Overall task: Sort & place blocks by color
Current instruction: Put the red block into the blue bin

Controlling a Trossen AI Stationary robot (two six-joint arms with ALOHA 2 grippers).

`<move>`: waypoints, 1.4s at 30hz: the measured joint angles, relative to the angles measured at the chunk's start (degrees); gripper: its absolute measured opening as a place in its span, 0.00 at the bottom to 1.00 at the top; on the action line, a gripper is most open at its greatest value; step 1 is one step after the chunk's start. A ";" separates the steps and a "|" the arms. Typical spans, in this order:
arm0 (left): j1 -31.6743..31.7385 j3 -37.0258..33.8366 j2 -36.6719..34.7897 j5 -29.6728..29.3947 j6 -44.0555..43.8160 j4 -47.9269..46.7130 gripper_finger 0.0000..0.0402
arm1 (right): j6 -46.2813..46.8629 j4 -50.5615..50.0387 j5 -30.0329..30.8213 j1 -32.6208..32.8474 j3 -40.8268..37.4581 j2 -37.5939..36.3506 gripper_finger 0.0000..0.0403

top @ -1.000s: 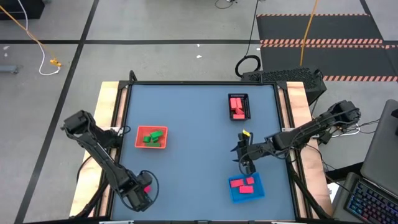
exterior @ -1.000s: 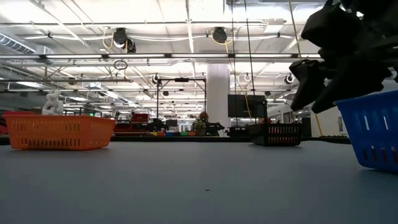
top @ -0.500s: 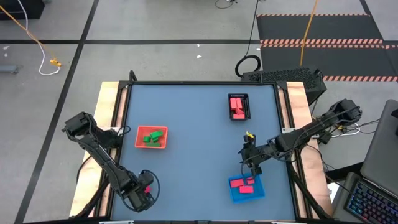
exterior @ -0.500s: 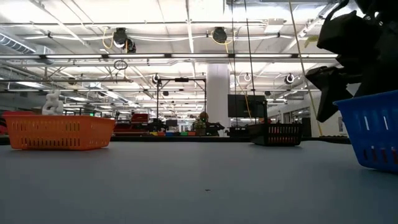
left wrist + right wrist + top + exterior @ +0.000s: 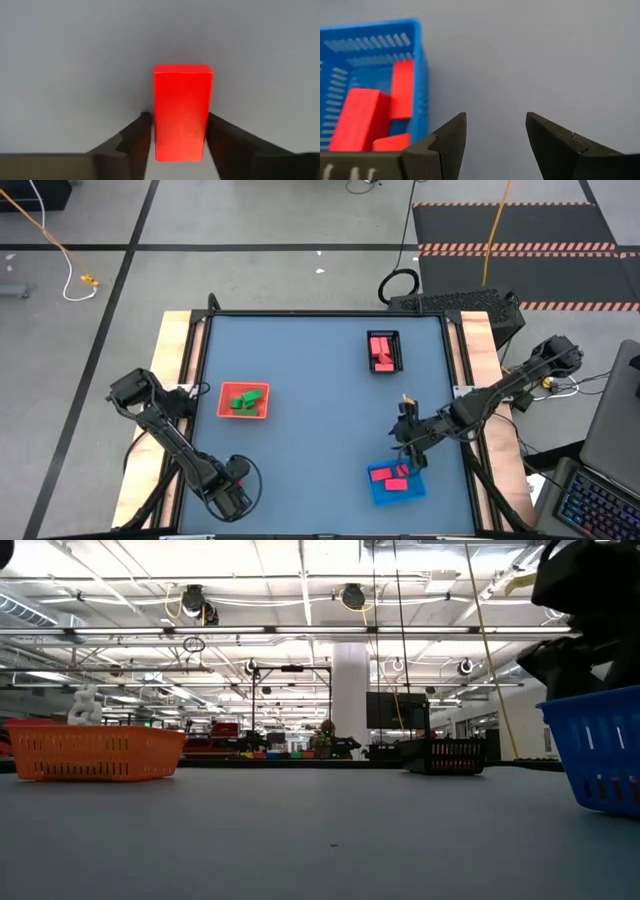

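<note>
left pincer [image 5: 177, 137] — clamped on a red block [image 5: 182, 111] at the desk's [image 5: 320, 380] near-left corner | right pincer [image 5: 495, 132] — fingers apart, empty, just beside the blue tray [image 5: 398, 483] holding pink blocks [image 5: 390, 475]; green blocks [image 5: 243, 401] in orange tray [image 5: 243, 401], left; red blocks [image 5: 381, 350] in black tray [image 5: 384, 352], far

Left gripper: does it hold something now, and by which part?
Yes. The left gripper holds a red block, its fingers pressing the two long sides at the near end. The right gripper is open and empty.
</note>
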 joint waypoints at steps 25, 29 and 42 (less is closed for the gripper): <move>7.70 0.92 -8.70 -15.53 19.86 4.60 0.33 | 15.40 -1.56 -0.47 9.09 -0.02 0.24 0.49; 10.81 0.94 -10.47 -19.73 27.64 9.50 0.33 | 17.46 -1.56 -0.45 10.71 -0.02 0.26 0.49; 23.61 0.96 -10.90 -21.21 58.72 35.80 0.33 | 9.60 -1.29 7.36 10.98 -0.02 -1.12 0.49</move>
